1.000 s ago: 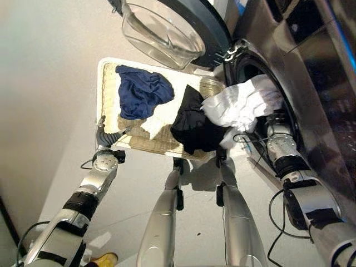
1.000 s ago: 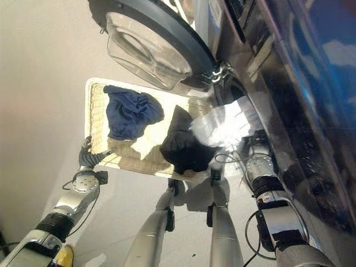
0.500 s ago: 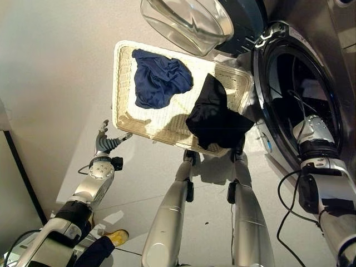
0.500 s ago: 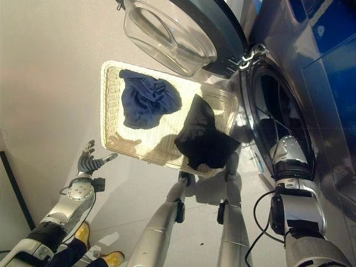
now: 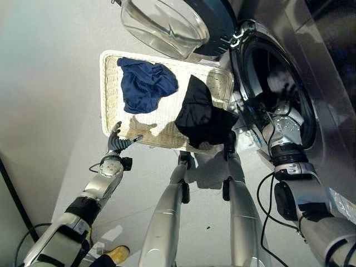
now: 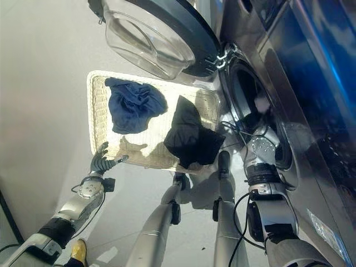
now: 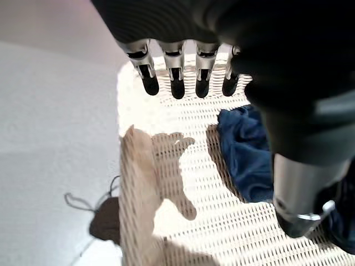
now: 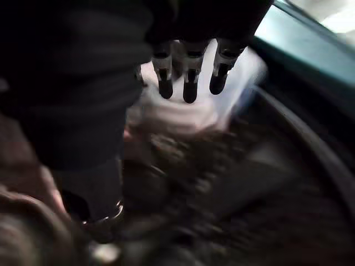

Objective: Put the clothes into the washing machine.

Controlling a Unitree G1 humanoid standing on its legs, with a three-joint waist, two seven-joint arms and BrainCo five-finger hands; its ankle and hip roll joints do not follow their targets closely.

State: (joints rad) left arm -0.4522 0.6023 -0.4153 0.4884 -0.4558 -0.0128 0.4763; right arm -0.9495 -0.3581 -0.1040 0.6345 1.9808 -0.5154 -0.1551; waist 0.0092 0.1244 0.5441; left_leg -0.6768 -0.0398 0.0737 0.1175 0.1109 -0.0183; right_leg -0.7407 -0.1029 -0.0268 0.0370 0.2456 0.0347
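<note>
White crumpled garment [image 8: 188, 105] lies in drum of grey front-loading washing machine [image 5: 311, 83]; my right hand [image 8: 188, 77] slack-fingered there. Navy garment [image 5: 144, 84], black garment [image 5: 203, 117] remain in cream wicker basket [image 5: 109, 111]. Left hand [image 5: 117, 142] open, empty.

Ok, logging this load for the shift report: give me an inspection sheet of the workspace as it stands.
Surface: pale floor, basket on it beside the washer.
Job's things: blue cloth and black cloth in the basket, the black one drooping over its rim; white cloth inside the drum.
Clutter: nothing seen.
Hands: left hand open at the basket's near rim, holding nothing; right hand open inside the drum, fingers straight before the white cloth.
Cables: black ones along both arms.
Surroundings: washer door swung open above the basket; a yellow shoe at the lower edge.
</note>
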